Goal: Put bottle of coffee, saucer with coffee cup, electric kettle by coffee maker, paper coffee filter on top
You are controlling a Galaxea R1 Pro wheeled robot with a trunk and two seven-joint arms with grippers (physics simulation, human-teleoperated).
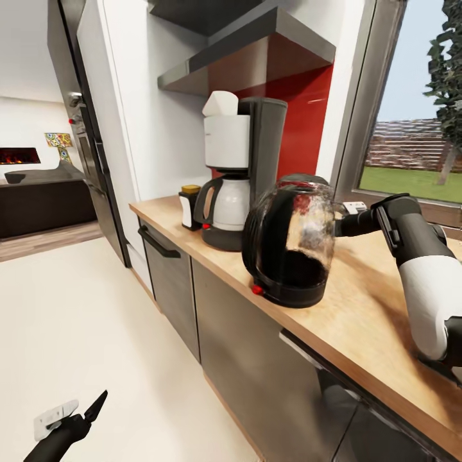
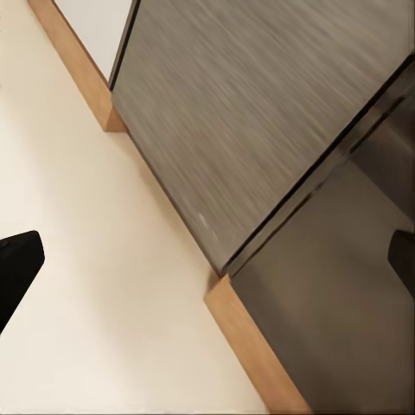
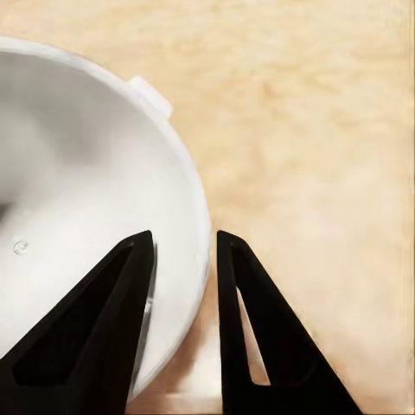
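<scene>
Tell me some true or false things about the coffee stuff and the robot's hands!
1. The paper filter sits on top of the coffee maker. True.
2. The kettle is on the floor. False: it stands on the countertop, beside the coffee maker.
3. The coffee bottle is on the shelf. False: it stands on the countertop next to the coffee maker.
4. The right gripper has a finger on each side of the rim of a white dish. True.
5. The left gripper is over the countertop. False: it hangs low over the floor.
</scene>
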